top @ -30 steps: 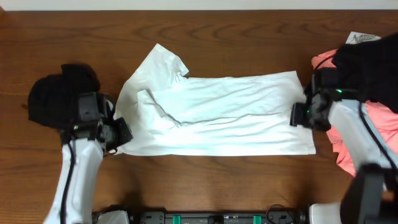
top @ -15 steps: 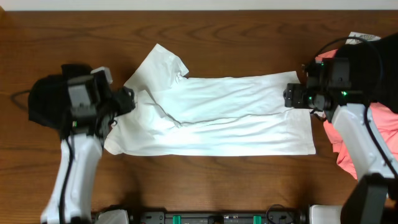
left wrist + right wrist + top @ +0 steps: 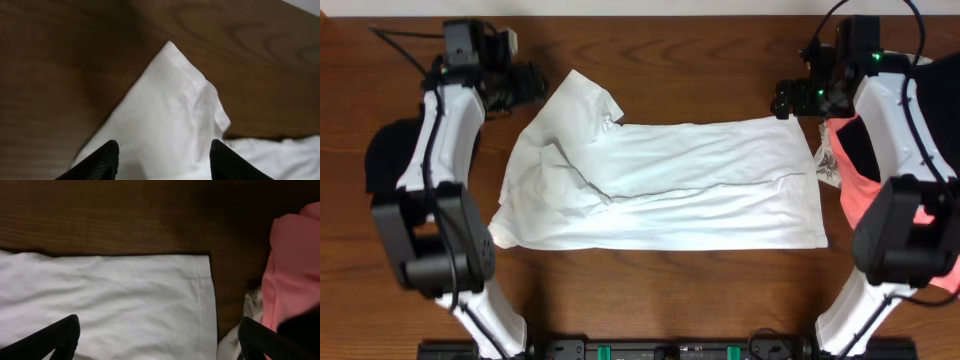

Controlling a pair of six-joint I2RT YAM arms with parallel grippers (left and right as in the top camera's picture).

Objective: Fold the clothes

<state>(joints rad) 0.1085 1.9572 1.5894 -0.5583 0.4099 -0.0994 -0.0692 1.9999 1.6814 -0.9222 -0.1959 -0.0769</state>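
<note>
The white T-shirt [image 3: 670,185] lies flat across the middle of the table, folded lengthwise, with one sleeve [image 3: 578,98] pointing to the far left. My left gripper [image 3: 537,84] hovers open just left of that sleeve. In the left wrist view the sleeve tip [image 3: 172,85] lies below and ahead of the open left gripper [image 3: 164,152]. My right gripper [image 3: 781,100] is open above the shirt's far right corner [image 3: 202,267], and the right gripper [image 3: 160,332] holds nothing. A coral-pink garment [image 3: 860,195] and a black garment [image 3: 388,160] lie at the table's ends.
A small printed fabric piece [image 3: 825,160] lies between the shirt's right hem and the coral-pink garment [image 3: 292,265]. Another black garment [image 3: 865,148] rests on the coral one. Bare brown wood [image 3: 700,70] runs along the far side.
Both arms have swung from the shirt's side edges toward the far side of the table. Both grippers have spread open and let go of the shirt.
</note>
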